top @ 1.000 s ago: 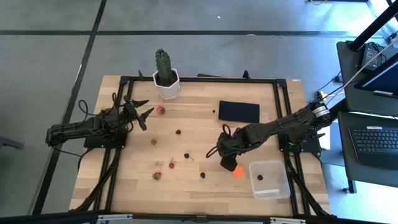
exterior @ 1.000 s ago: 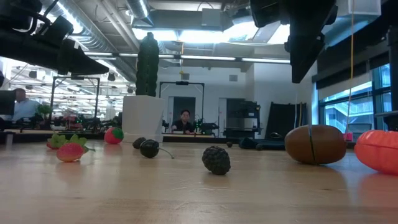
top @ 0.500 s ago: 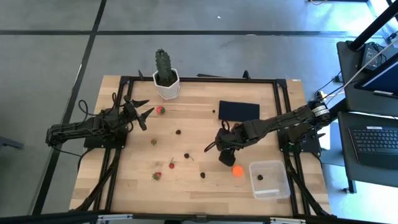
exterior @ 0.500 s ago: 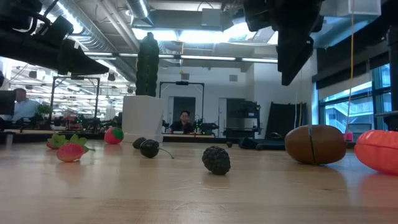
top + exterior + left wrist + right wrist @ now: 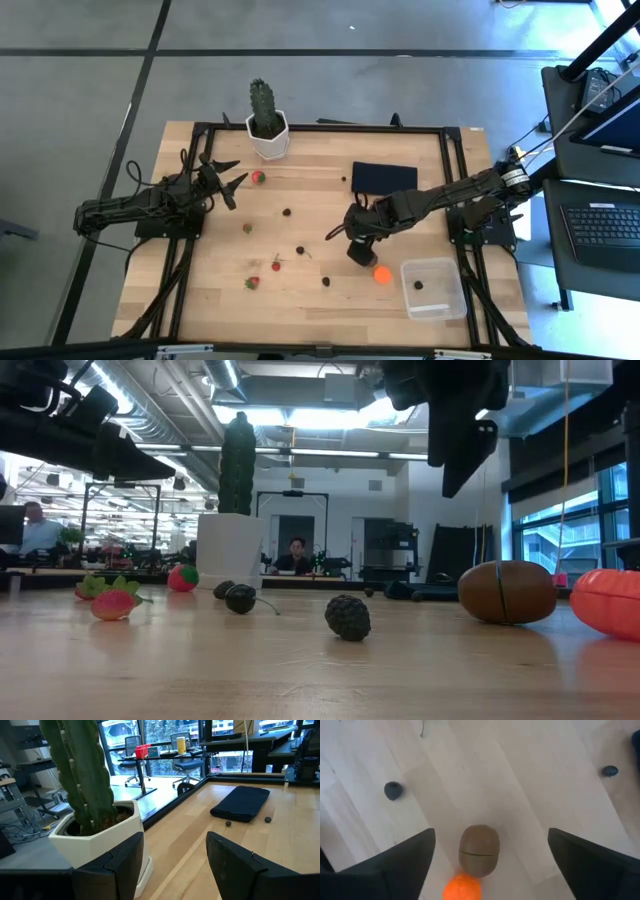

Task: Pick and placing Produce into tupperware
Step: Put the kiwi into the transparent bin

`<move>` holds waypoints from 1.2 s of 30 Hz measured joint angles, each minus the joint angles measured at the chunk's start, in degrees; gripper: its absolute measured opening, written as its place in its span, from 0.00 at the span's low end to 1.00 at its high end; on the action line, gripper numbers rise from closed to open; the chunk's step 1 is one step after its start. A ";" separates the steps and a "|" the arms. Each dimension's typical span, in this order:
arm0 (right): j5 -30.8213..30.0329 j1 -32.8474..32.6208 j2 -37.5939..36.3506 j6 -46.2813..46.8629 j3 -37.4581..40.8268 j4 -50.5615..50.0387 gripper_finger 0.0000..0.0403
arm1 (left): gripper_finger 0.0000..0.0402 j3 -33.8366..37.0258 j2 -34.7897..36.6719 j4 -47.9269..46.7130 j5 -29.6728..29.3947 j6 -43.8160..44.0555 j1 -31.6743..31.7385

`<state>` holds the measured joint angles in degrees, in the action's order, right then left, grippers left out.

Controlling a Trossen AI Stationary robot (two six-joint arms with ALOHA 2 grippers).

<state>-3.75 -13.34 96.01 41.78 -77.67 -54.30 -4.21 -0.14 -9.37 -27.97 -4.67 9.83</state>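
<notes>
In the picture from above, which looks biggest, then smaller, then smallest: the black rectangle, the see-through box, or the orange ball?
1. See-through box: biggest.
2. Black rectangle: smaller.
3. Orange ball: clearly smallest.

A: Overhead view evenly lit, daylight-soft; table (image 5: 310, 300) pale, shadows short and faint beneath both arms.

B: Low view backlit. Ceiling lights (image 5: 300, 415) flare at 12 o'clock, windows (image 5: 560, 525) glare at 3 o'clock; arms show as silhouettes.

A: Right wrist view washed out, wood nearly white; kiwi (image 5: 479, 850) slightly soft, perhaps motion blur.

B: Left wrist sharp near the cactus (image 5: 80, 775); fingers (image 5: 235, 865) dark, unfocused.
</notes>
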 joint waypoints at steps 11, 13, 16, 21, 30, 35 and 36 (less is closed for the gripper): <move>0.92 0.02 0.00 0.08 0.00 -2.02 0.99 | 0.52 -0.01 0.00 0.01 -0.01 -0.02 0.02; 0.90 -0.17 0.00 0.06 0.00 -2.03 0.99 | 0.52 -0.02 0.00 0.02 0.00 -0.02 0.01; 0.90 -0.79 0.00 -0.64 0.00 -2.03 0.99 | 0.52 -0.01 -0.01 0.01 -0.02 -0.02 0.02; 0.85 -1.22 0.54 -1.50 0.00 -2.20 0.99 | 0.52 -0.01 0.00 0.01 -0.01 -0.02 0.00; 0.83 -1.40 5.08 -1.70 0.07 -2.17 0.98 | 0.52 0.00 0.00 0.00 -0.02 -0.02 0.02; 1.31 -1.53 8.85 -1.51 0.11 -2.18 0.98 | 0.52 -0.02 0.00 0.00 -0.01 -0.02 0.02; 1.94 -1.53 9.65 -1.49 0.11 -2.19 0.98 | 0.52 -0.02 0.00 0.02 -0.01 -0.02 0.01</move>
<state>-1.81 -14.87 105.66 40.28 -77.56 -56.49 -4.23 -0.14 -9.34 -27.97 -4.69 9.83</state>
